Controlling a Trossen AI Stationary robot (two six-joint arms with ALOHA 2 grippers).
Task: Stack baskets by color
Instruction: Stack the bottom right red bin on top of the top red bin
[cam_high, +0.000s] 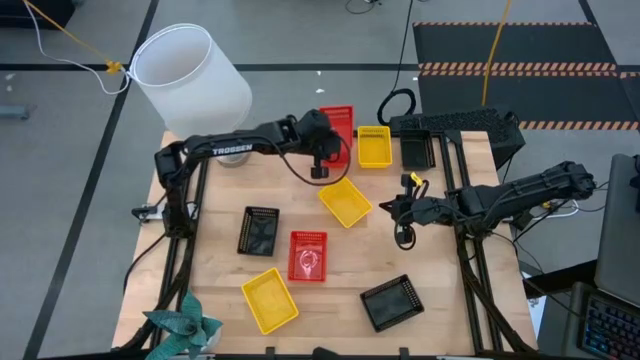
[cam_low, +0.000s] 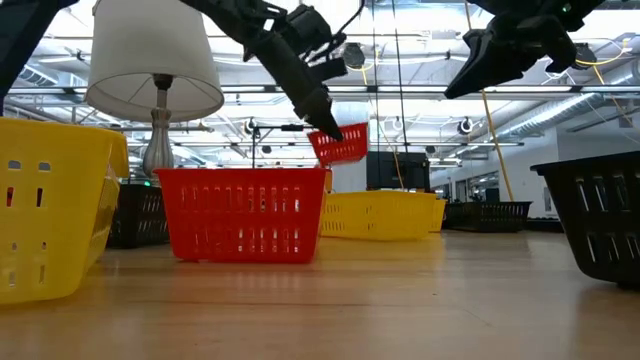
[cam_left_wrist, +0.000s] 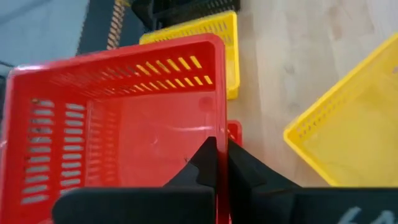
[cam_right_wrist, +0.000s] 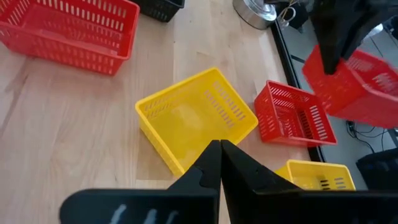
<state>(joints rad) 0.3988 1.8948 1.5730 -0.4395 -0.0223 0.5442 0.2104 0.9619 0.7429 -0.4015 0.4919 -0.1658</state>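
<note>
My left gripper is shut on a red basket and holds it in the air over the table's far middle. A second red basket stands on the table below it, beside a yellow basket and a black one. A yellow basket lies mid-table. Nearer the front stand a black basket, a red one, a yellow one and a black one. My right gripper hovers shut at the right, holding nothing. My left gripper pinches one side wall of the red basket at its rim, one finger inside the basket and one outside. The fingers slant down from the table's left. The basket is lifted clear, tilted, hanging past the fingertips above the other red basket.
A lamp with a white shade stands at the far left corner, and a small plant at the near left corner. A bare strip of wood lies along the table's left side.
</note>
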